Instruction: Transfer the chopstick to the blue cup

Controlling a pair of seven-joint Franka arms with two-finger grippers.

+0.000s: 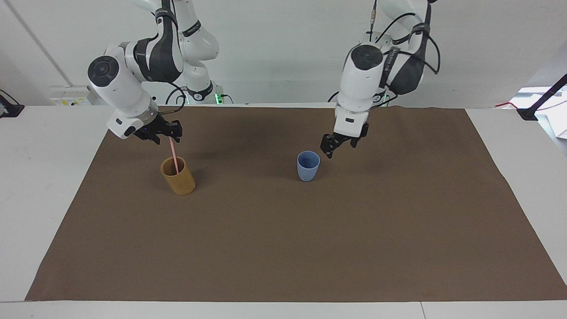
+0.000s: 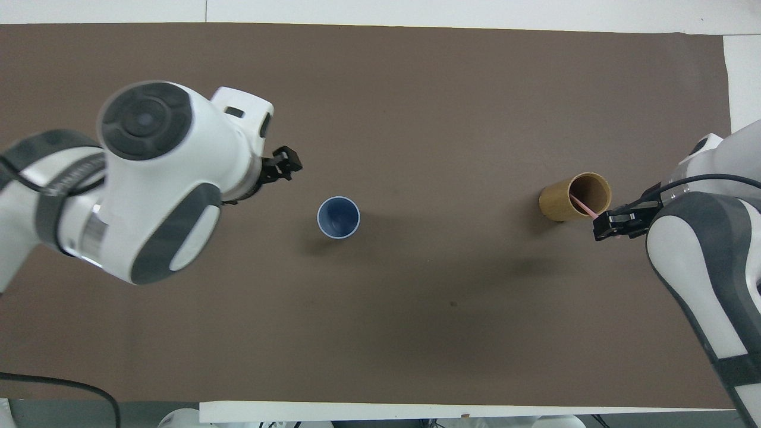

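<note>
While the chopstick's [image 1: 173, 155] lower end hides inside the wooden cup [image 1: 178, 176], the right gripper [image 1: 170, 133] surrounds its top, grip unclear; the left gripper [image 1: 340, 145] hangs open beside the blue cup [image 1: 308, 165].

No txt legible. Dark band [image 1: 193, 29] high on the right arm, well above the right gripper [image 1: 165, 133], has white lettering, too small to read. Left arm's strap [image 2: 65, 178], back from the left gripper [image 2: 290, 166]: blurred, unreadable.
</note>
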